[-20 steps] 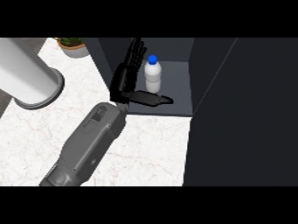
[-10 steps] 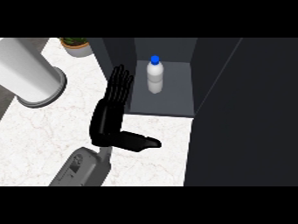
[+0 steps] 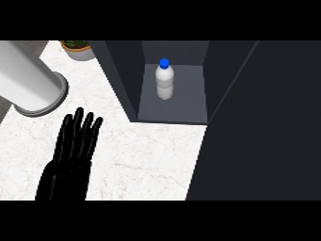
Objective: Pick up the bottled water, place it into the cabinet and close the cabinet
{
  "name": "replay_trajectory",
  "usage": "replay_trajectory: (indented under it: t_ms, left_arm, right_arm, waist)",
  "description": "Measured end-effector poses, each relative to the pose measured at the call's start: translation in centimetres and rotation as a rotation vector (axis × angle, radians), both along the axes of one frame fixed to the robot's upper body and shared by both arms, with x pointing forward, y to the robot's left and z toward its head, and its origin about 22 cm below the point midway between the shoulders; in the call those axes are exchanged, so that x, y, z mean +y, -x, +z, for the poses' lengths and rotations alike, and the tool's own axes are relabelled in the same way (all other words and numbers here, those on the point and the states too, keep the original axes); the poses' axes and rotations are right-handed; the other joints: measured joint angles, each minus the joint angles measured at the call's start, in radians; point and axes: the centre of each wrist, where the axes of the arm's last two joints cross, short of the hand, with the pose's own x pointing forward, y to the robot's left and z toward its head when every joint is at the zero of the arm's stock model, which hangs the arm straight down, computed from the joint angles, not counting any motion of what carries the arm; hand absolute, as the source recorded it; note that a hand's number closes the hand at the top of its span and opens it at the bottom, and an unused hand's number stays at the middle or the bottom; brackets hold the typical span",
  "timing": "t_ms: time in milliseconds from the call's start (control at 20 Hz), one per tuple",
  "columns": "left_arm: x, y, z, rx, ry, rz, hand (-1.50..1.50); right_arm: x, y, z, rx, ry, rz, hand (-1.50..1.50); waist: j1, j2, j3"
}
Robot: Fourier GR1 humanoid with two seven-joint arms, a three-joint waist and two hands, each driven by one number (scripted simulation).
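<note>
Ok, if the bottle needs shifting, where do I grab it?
Grip the bottle round its white middle, below the blue cap. Come in through the open front of the cabinet: the bottle stands upright, walled on both sides. The open left hand is out front.

— How many bottles can you count?
— One bottled water [image 3: 164, 81]. One cabinet [image 3: 121, 70] too.
— And hands?
— Just one black hand [image 3: 69, 164].
— Anything else?
— One plant [image 3: 79, 48] in a pot, one big white tube [image 3: 17, 75], and one table [image 3: 149, 150].
</note>
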Motion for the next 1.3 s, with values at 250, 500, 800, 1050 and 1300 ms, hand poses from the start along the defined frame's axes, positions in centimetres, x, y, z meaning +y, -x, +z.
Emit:
replay_trajectory:
  t_ms: [250, 500, 800, 1050, 1300]
  left_arm:
    - [3.5, 3.9, 0.9, -0.016, -0.003, 0.06, -1.5]
    - [6.1, 6.6, 2.2, -0.019, 0.005, 0.085, -1.5]
    - [8.4, 8.6, 2.9, -0.017, 0.017, 0.092, -1.5]
    - [9.9, 9.6, 3.2, -0.015, 0.008, 0.088, -1.5]
    - [11.3, 10.3, 3.3, -0.008, 0.008, 0.08, -1.5]
  right_arm:
    - [0.1, -0.2, 0.9, -0.02, 0.087, 0.089, 1.5]
    - [0.3, -0.3, 1.9, -0.05, 0.182, 0.129, 1.5]
    - [0.6, -0.9, 3.0, -0.056, 0.25, 0.147, 1.5]
    - [1.3, -2.1, 3.5, -0.041, 0.24, 0.125, 1.5]
    - [3.9, -3.9, 3.5, -0.004, 0.14, 0.11, 1.5]
  waist:
    - [-0.003, 0.006, 0.0]
    - [-0.005, 0.011, 0.001]
    - [0.004, 0.012, 0.002]
    - [0.018, 0.015, 0.001]
    - [0.03, 0.018, 0.0]
